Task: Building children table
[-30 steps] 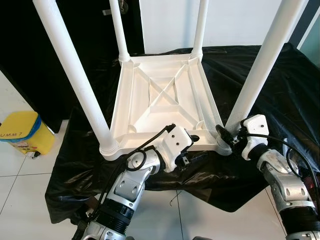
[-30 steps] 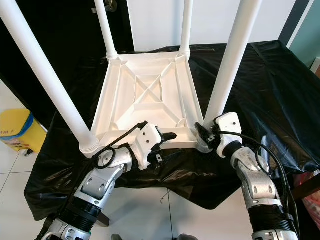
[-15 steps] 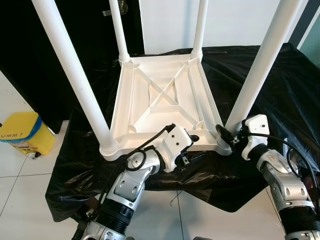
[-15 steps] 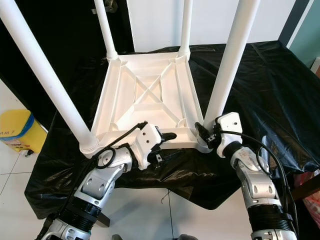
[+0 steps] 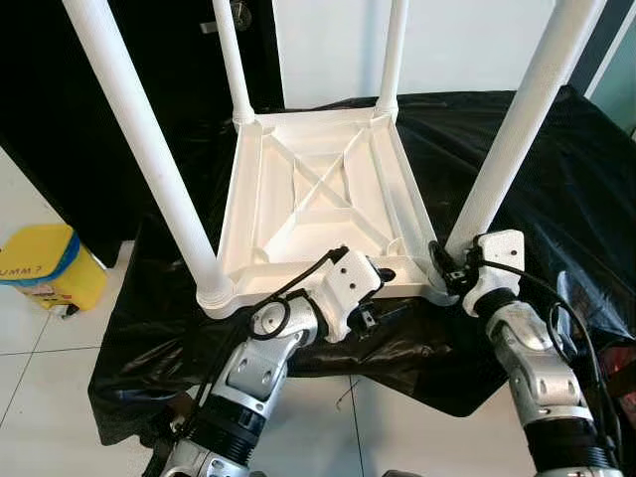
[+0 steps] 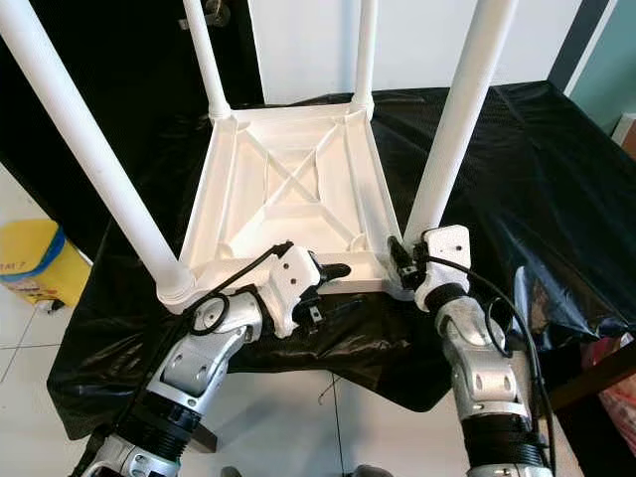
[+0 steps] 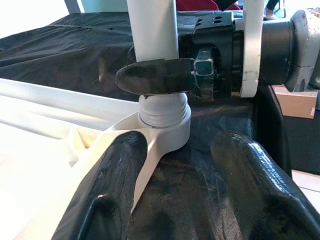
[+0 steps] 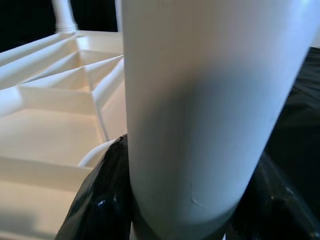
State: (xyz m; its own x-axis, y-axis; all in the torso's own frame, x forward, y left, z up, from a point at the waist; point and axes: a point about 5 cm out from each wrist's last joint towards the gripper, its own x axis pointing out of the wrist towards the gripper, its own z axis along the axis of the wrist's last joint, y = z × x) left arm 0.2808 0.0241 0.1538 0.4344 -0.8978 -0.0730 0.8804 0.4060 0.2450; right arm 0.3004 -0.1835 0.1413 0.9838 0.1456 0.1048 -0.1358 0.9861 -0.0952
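White plastic child's table top, inverted, laid underside-up on bench draped in black sheeting. Cross-ribbed underside exposed.

Legs: four white tubular, all standing upright in corner sockets. Far left leg and far right leg seated at rear corners. Near left leg seated at front left corner, untouched. Near right leg seated in front right socket collar.

Right pincer: clamped on base of near right leg, black fingers wrapped either side of tube just above socket. Confirmed in left wrist view, one finger pressed across leg directly over collar.

Left pincer: held apart, gripping nothing, at front rim of table top, between the two near legs and pointed toward right corner socket. One finger apparently touching rim; contact not certain.

Progress, judged: assembly near complete, all four legs fitted. Last leg probably in final seating or tightening; full depth in socket not verifiable. Remaining, judged: release of leg, righting of table onto its feet.

Also noted: yellow bin on tiled floor, well apart from bench, left side.
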